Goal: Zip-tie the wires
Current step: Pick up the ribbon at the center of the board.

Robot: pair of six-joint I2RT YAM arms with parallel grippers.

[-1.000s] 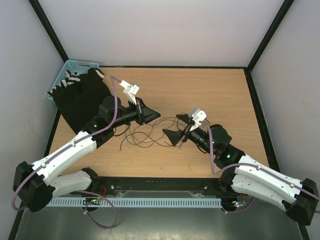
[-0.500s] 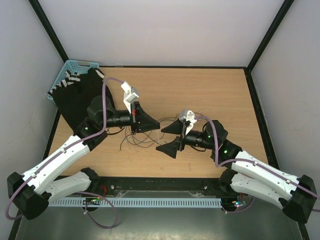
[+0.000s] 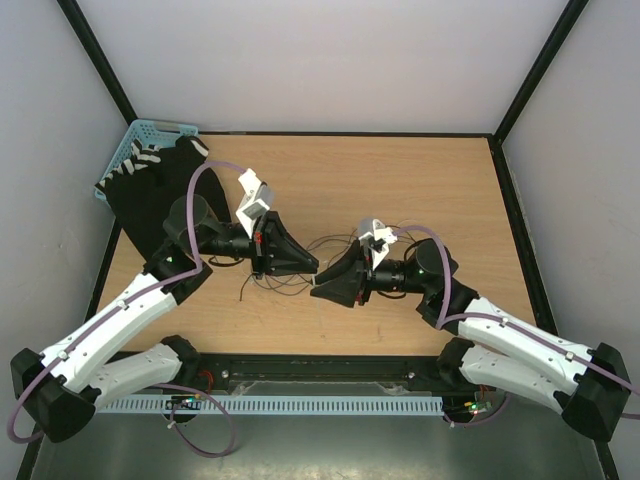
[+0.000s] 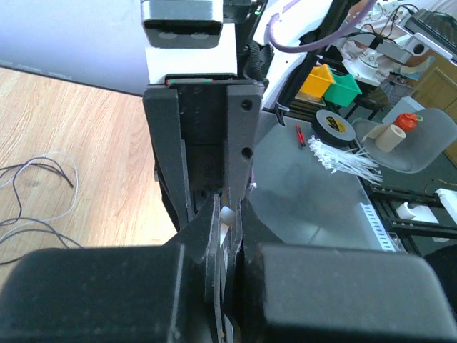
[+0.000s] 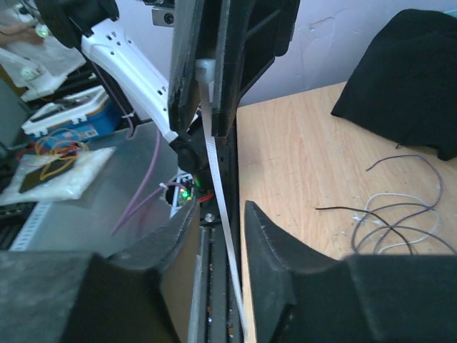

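- nearest the arm bases: black plastic right gripper [image 5: 220, 214]. Jaws are apart, w/ a thin white plastic zip-tie strip [image 5: 213, 143] running through the gap, so not pinching anything afaict
- tip to tip w/ it is the black plastic left gripper [image 4: 226, 214], jaws closed on one end of that strip
- under and just behind both: the hair-thin dark brown-black wires [image 5: 385, 221], loose loops and curls sprawled on the light wooden counter [image 3: 400, 180]. Neither arm has them, and no tie round them yet
- handling, imo: basically weightless, limp but a bit springy, so they'll prob slide and fan out when nudged. A single strand is too fine for a solid pinch. I'd go for the middle of the tangle where several cross, and grab them as a bunch right by where the tie should go. Prob not fragile, but the curls look snaggy
- further back on the left: crumpled black cloth [image 3: 160, 205], w/ a light blue plastic mesh basket [image 3: 150, 130] at the far corner behind it
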